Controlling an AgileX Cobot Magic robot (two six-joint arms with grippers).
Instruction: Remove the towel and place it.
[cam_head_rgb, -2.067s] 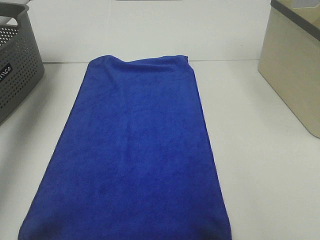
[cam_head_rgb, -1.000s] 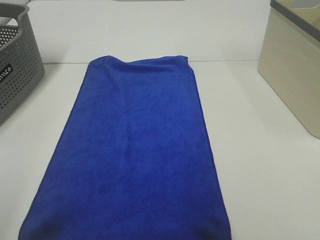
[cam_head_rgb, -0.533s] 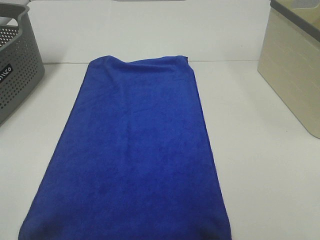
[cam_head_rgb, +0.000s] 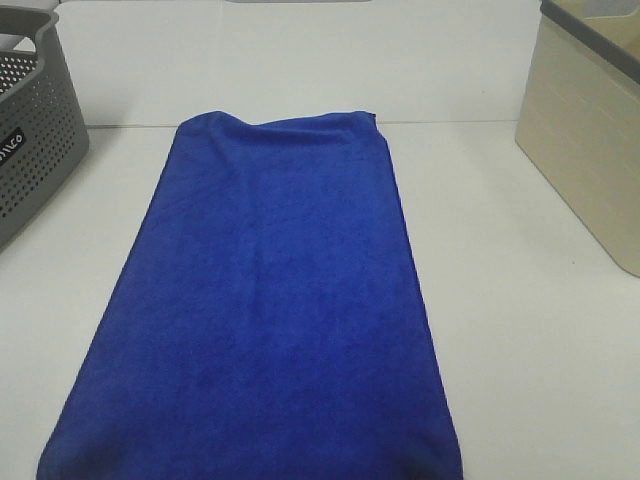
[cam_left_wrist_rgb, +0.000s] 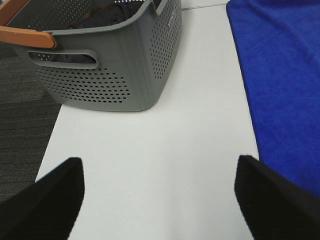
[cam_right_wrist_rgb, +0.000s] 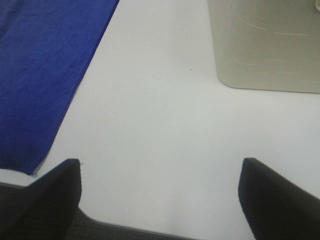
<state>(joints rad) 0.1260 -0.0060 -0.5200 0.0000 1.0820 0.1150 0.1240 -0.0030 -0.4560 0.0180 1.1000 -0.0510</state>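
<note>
Lab-like test bench, plain white table (cam_head_rgb: 520, 330), bare white wall, grey carpet floor (cam_left_wrist_rgb: 22, 100)

partly cut-off white lettering on the grey basket (cam_head_rgb: 35, 140), unreadable

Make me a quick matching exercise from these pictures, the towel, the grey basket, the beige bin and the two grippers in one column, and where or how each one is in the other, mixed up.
Things:
1. towel
2. grey basket
3. beige bin
4. left gripper and right gripper

Places or states:
A. at the table's right edge in the high view
B. open, holding nothing
C. spread flat down the middle of the table
D. at the table's left edge in the high view, perforated walls

Pairs: 1-C, 2-D, 3-A, 4-B
</note>
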